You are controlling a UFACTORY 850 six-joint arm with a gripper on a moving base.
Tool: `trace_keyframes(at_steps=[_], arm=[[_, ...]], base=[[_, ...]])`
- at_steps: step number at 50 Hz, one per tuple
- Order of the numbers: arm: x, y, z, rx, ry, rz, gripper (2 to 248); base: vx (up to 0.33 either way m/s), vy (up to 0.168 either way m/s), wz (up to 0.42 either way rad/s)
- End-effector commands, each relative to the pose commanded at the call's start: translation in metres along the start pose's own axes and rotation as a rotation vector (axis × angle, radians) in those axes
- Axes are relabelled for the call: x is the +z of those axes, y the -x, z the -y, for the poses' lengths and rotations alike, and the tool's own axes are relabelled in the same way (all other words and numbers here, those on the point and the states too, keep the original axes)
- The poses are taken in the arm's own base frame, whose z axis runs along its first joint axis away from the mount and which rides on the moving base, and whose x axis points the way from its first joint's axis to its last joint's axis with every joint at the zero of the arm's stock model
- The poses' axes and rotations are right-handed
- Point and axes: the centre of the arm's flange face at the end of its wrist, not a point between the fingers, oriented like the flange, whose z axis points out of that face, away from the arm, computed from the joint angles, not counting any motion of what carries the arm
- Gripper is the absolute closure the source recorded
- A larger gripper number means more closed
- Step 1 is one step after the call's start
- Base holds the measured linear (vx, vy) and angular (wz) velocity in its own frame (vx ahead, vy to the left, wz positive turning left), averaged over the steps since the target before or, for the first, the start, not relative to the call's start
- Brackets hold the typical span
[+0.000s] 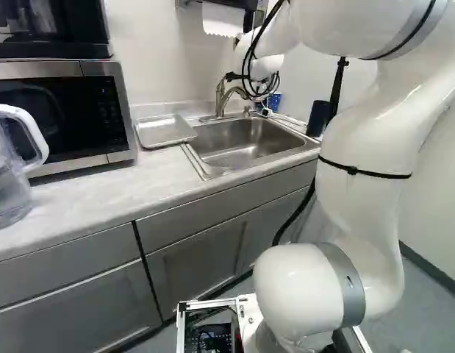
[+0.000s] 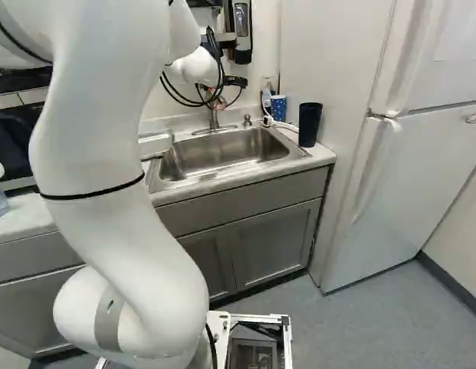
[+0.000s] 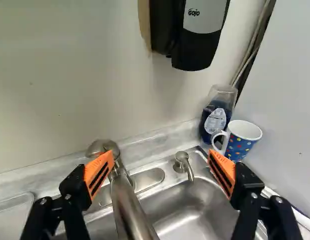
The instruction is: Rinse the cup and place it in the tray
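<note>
In the right base view, my gripper (image 2: 217, 98) is above the back of the sink, partly hidden by cables. The wrist view shows my gripper (image 3: 161, 161) open, its orange pads wide apart and nothing held; the faucet (image 3: 127, 205) rises near one finger. A blue dotted mug (image 3: 240, 146) stands beyond the other finger, at the sink's back corner. Right of the sink in the right base view is a dark cup (image 2: 309, 124). The metal tray (image 1: 165, 131) lies left of the sink (image 1: 245, 143) in the left base view.
A microwave (image 1: 62, 114) and a clear pitcher (image 1: 10, 165) stand on the counter. A soap dispenser (image 3: 199, 37) hangs on the wall ahead of the gripper. Behind the mug is a bottle (image 3: 216, 117). A fridge (image 2: 422, 177) is at the right.
</note>
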Motion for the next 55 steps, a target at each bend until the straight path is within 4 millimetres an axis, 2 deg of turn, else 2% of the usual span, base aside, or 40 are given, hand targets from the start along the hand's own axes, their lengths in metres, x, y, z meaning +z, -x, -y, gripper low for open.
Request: trace_keyframes(at_steps=[33,55], arm=[[0.028,-0.007,0.008,-0.004,-0.012,-0.021,3],[0.033,-0.012,0.008,-0.003,-0.012,-0.071,3]], base=[[0.0,0.0,0.0],[0.0,0.0,0.0]])
